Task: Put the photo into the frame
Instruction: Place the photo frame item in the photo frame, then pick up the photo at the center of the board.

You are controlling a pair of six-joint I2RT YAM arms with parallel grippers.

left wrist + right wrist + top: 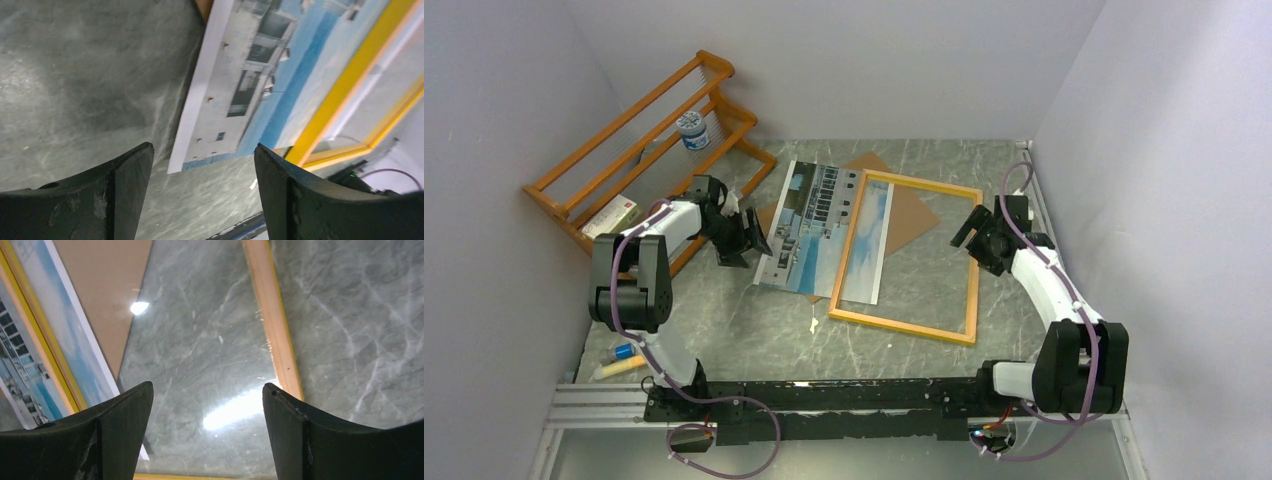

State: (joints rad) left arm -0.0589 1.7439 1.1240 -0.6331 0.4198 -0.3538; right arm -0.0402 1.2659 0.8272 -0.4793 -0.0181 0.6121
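The photo (809,228), a print of a white building against blue sky, lies face up on the table; its right part lies under the frame's left side. The frame (972,262), narrow and yellow-orange, lies flat over it, with glass that reflects light. My left gripper (746,240) is open and empty just left of the photo's left edge; the photo (250,80) and the frame (345,90) show ahead of it. My right gripper (972,235) is open and empty above the frame's right side (272,320); the photo (65,340) shows at left.
A brown hardboard panel (909,215) lies under the photo and frame. An orange-brown slatted rack (639,140) stands at the back left with a small jar (692,130) and a box (611,215). Markers (619,360) lie by the left arm's base. Walls close in at the back, left and right.
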